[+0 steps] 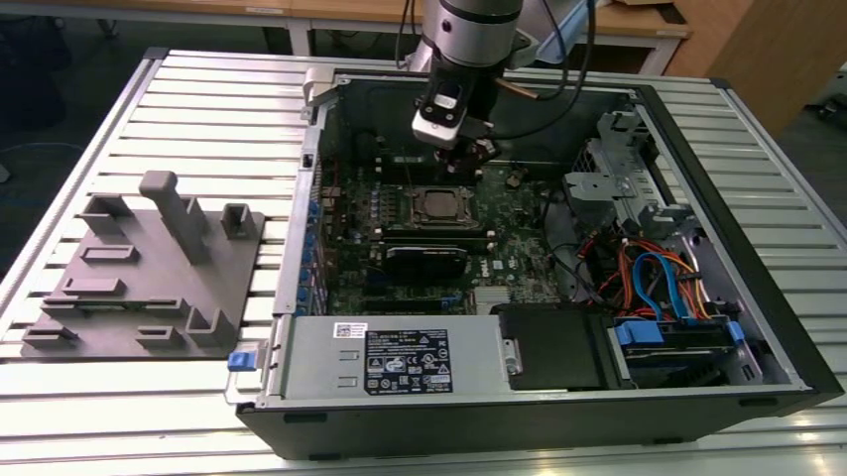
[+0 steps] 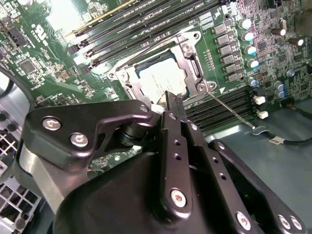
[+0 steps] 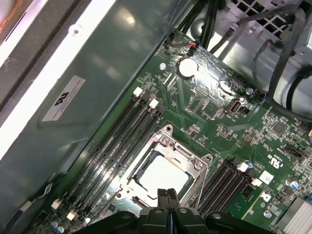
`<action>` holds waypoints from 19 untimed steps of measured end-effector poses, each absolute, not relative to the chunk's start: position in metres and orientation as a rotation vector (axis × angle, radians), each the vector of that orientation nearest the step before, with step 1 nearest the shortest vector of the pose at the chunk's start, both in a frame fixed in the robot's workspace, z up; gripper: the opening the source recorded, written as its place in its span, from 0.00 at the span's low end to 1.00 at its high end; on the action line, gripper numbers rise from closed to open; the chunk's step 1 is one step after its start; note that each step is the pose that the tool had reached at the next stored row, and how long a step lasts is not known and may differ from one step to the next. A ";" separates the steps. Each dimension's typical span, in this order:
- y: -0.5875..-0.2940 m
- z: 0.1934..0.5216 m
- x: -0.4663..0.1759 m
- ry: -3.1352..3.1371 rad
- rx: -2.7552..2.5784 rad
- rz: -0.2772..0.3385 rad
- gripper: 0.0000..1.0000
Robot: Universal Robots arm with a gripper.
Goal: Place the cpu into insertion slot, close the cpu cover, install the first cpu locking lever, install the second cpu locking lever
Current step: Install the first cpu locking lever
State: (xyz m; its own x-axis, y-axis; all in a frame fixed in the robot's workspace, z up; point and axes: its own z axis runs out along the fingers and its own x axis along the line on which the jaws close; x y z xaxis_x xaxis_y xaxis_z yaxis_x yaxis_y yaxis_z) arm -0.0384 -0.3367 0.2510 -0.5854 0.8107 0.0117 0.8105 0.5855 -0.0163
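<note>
Got a silvery-grey arm (image 1: 474, 28) trailing black cables (image 1: 580, 45), then a chunky matte-black gripper (image 2: 171, 96) with slim hole-dotted fingers (image 2: 175, 146) and shiny hex-socket screws (image 2: 178, 197) pretty much all over.

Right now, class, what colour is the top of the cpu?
Dull silver-grey; the cpu shows best in the first wrist view.

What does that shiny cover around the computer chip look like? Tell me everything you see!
The cpu cover is a thin, silvery metal frame with a square window. It lies down flat on the green board, and the pale grey cpu shows through the window. Screws sit near its corners. The gripper, fingertips together, is in the air above the cover, not touching it.
</note>
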 end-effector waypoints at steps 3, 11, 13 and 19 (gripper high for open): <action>-0.337 0.251 -0.038 -2.796 -1.393 0.015 0.10; -0.337 0.251 -0.038 -2.841 -1.301 0.016 0.10; -0.337 0.251 -0.038 -2.850 -1.281 0.016 0.10; -0.337 0.251 -0.038 -2.886 -1.199 0.017 0.10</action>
